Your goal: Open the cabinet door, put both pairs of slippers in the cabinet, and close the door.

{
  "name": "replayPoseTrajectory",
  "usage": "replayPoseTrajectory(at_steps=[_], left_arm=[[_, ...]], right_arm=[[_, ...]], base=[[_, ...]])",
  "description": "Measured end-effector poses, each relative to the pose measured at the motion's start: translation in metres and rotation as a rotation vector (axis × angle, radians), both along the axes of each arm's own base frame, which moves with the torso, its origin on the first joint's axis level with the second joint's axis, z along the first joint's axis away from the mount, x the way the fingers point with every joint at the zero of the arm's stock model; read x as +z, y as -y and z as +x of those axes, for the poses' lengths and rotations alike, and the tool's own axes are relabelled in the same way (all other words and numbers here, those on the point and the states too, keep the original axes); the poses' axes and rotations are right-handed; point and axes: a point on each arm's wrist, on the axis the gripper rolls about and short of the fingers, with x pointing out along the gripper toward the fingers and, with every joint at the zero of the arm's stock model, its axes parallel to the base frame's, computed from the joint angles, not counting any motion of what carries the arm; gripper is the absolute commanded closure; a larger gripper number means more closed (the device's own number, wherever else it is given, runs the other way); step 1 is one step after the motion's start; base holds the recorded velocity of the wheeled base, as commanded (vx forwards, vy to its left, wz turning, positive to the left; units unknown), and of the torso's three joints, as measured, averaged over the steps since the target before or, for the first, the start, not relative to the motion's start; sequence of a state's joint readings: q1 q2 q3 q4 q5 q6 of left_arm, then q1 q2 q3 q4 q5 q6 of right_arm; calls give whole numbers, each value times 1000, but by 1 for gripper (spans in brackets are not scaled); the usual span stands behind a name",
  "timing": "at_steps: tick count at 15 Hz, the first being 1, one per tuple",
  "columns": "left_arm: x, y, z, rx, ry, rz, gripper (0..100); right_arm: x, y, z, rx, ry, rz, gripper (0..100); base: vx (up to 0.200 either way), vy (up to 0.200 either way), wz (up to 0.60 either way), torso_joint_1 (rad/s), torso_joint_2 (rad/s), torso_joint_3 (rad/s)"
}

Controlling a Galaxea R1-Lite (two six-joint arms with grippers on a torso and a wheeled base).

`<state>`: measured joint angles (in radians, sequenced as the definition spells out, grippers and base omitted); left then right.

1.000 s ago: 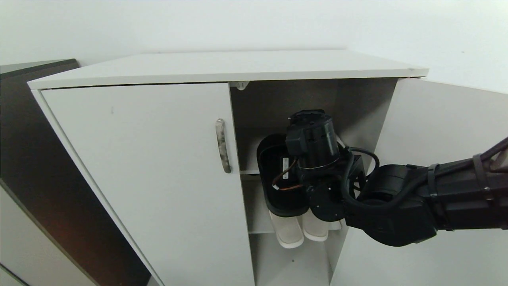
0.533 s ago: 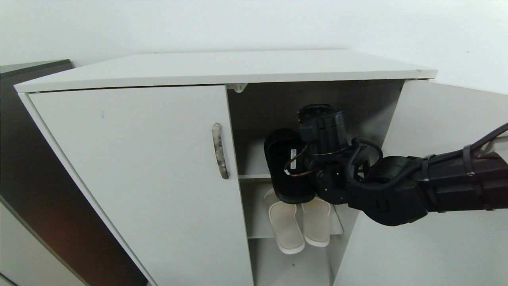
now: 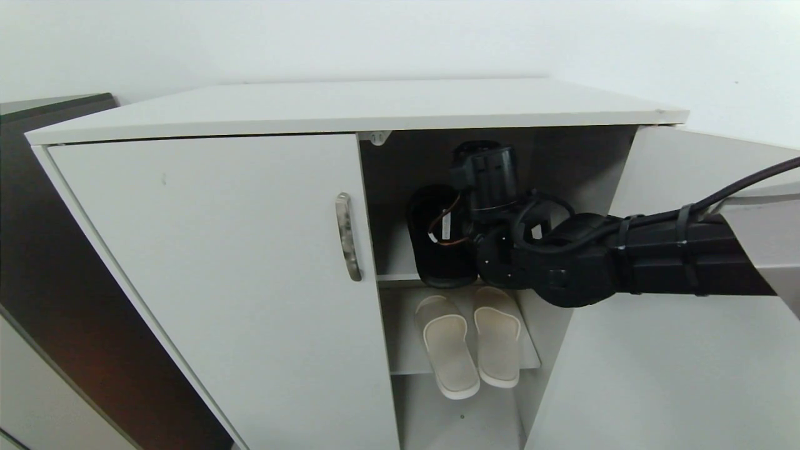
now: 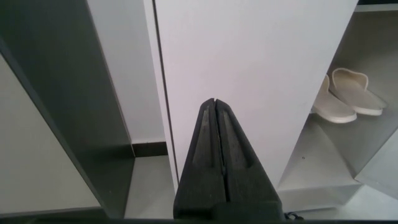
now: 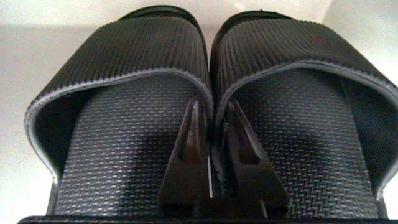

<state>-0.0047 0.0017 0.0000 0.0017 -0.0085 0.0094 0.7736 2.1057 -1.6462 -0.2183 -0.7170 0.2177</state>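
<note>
Right wrist view: right gripper (image 5: 214,111) is clamped on the black slippers (image 5: 124,130), its fingers pinching the two inner edges where the pair meets; one slipper lies on each side of it.

Left wrist view: left gripper (image 4: 214,106) has its fingers pressed together on nothing. The left door (image 4: 249,68) stands closed just ahead of it, with the white slippers (image 4: 345,93) off to one side.

Head view: the cabinet (image 3: 350,106) has its right door (image 3: 656,375) open. The right gripper holds the black pair in the upper compartment. The white pair lies on the shelf (image 3: 403,356) below it.

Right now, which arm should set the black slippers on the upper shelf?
Right. The right tool is shut on the black slippers, inside the cabinet just above the upper shelf. The left tool is shut, empty, outside by the closed door.
</note>
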Motion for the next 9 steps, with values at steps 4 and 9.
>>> replayPoseTrajectory(at_steps=[4,9], left_arm=[[0,0,0,0,0,0,100],[0,0,0,0,0,0,100]], right_arm=[[-5,-4,15,-19,2,2,100],[-14,-4,24,-31,-8,-8,100]], base=[[0,0,0,0,0,0],[0,0,0,0,0,0]])
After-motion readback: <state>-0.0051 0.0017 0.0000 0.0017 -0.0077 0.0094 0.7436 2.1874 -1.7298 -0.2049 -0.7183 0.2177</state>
